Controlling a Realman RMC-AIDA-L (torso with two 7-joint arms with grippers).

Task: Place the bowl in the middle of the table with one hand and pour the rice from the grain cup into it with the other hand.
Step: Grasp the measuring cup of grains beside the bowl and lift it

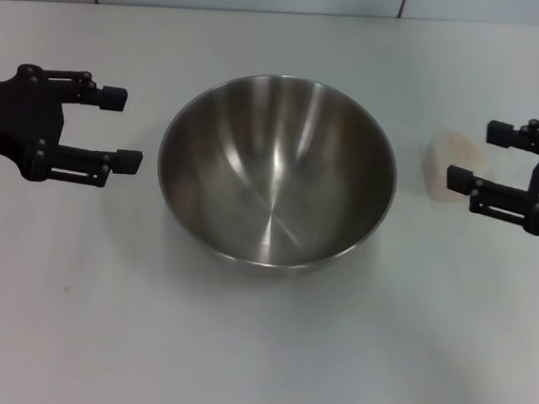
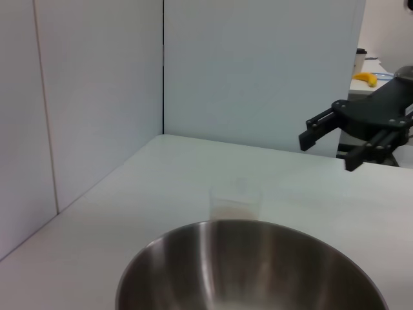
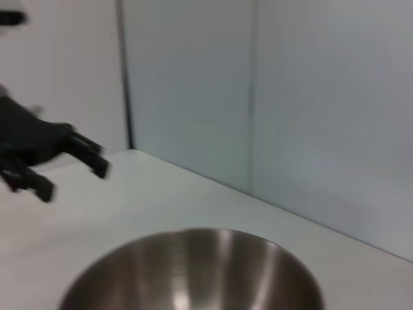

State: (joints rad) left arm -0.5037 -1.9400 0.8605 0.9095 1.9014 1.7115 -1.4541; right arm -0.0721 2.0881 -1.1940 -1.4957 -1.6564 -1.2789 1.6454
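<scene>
The right gripper (image 1: 470, 157) has its jaws spread wide and holds nothing. It hovers at the right side of the table (image 1: 255, 353), and its opening points toward the middle. The grain cup (image 1: 448, 165) stands upright just in front of these jaws, on the side toward the bowl; in the head view the lower fingertip seems to overlap the edge of the cup, but I cannot tell if it touches. The cup is not yet between the jaws. Through its clear wall one sees the pale rice (image 1: 454, 148).

The left gripper (image 1: 121, 130) is also spread and empty. It hovers at the left side, with a gap of bare table between its fingertips and the bowl.

The bowl (image 1: 277, 169) sits about in the middle of the table, between the two grippers, and looks empty inside. So I judge that the placing step is done and the pouring step is not yet begun.

The relation that matters is this: the cup lies between the right gripper and the bowl, so the right arm is clearly the nearer one. I think it should next draw back to the right, away from the cup and the bowl. The cup is light and may slide or tip if a fingertip pushes it first.
</scene>
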